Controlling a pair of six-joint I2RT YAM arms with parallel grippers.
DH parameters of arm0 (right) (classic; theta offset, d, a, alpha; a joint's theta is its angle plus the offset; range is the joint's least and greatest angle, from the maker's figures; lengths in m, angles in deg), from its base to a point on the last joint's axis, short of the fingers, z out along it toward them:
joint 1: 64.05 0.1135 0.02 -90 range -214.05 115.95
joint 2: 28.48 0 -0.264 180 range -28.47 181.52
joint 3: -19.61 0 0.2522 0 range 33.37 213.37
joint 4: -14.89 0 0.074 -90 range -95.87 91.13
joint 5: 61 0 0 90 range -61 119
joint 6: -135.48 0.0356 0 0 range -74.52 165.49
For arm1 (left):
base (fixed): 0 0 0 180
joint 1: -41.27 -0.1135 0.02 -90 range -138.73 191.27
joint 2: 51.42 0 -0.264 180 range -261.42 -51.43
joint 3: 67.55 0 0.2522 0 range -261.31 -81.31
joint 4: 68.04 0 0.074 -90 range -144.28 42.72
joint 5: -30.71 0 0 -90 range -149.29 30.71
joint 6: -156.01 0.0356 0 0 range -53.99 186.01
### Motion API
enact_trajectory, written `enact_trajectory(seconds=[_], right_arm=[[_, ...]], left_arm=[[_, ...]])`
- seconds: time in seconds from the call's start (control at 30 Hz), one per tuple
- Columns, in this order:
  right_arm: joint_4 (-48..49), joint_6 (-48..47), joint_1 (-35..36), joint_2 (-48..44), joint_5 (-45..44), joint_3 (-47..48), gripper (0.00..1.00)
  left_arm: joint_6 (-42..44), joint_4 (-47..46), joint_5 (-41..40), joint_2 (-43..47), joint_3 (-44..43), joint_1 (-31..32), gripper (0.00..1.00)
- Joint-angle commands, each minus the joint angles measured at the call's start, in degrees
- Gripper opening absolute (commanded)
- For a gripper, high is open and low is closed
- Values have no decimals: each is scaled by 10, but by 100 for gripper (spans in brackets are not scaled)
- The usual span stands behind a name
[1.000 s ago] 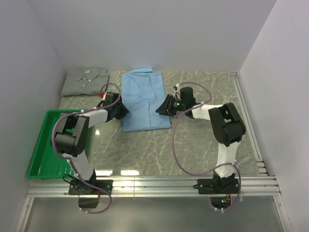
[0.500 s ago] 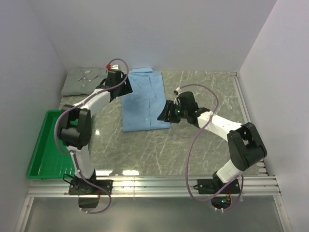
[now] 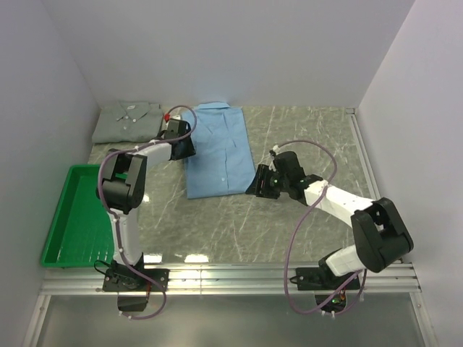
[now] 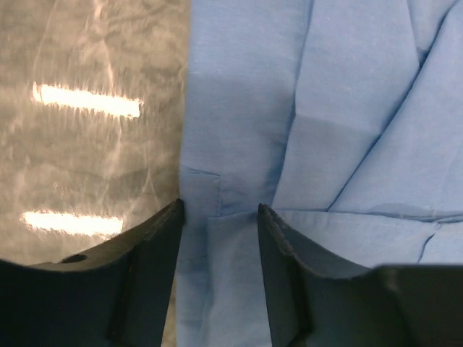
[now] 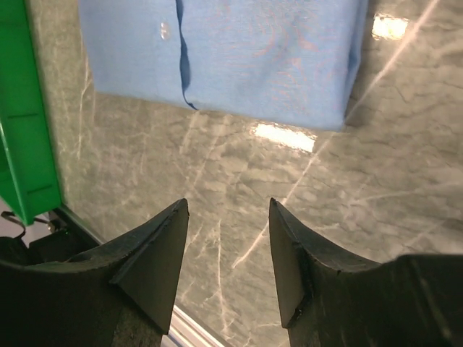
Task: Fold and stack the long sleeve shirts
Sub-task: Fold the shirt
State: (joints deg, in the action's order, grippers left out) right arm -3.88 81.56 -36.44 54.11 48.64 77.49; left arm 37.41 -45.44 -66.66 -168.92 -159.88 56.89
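A light blue long sleeve shirt [image 3: 221,152] lies folded into a rectangle at mid-table, collar toward the far wall. Left of it, at the back, a pale grey-green long sleeve shirt [image 3: 126,123] lies folded. My left gripper [image 3: 188,147] sits low at the blue shirt's left edge. In the left wrist view its jaws [image 4: 221,206] stand apart over that blue cloth [image 4: 347,94], which lies flat between the fingers. My right gripper [image 3: 255,183] hovers open over bare table just off the shirt's near right corner, the blue shirt's hem [image 5: 253,50] ahead of it [image 5: 228,202].
A green plastic tray [image 3: 72,217] stands at the near left of the table and also shows at the left of the right wrist view [image 5: 25,116]. White walls close in the back and sides. A metal rail [image 3: 231,275] runs along the near edge.
The left gripper rose toward the collar, then came back down to the shirt's left edge. The right gripper drew back off the shirt's right side toward the near right. The shirt shifted slightly.
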Motion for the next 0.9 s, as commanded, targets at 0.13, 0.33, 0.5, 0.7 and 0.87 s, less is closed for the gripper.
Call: enact_trajectory(seconds=[0.13,0.33,0.5,0.7,0.87], right_arm=[[-6,-6,1,-50,-64,-26,56],[-31,-8,-47,-79,-104,-40,55],[-35,-7,-103,-106,-98,-68,55],[-32,0,-145,-118,-99,-91,55],[-8,-31,-138,-110,-41,-70,53]], left_arm=[[-249,14,96,61,156,11,36],[-409,-34,144,186,296,139,45],[-388,33,87,291,281,236,63],[-263,137,-74,336,190,247,72],[-162,149,-164,256,98,222,66]])
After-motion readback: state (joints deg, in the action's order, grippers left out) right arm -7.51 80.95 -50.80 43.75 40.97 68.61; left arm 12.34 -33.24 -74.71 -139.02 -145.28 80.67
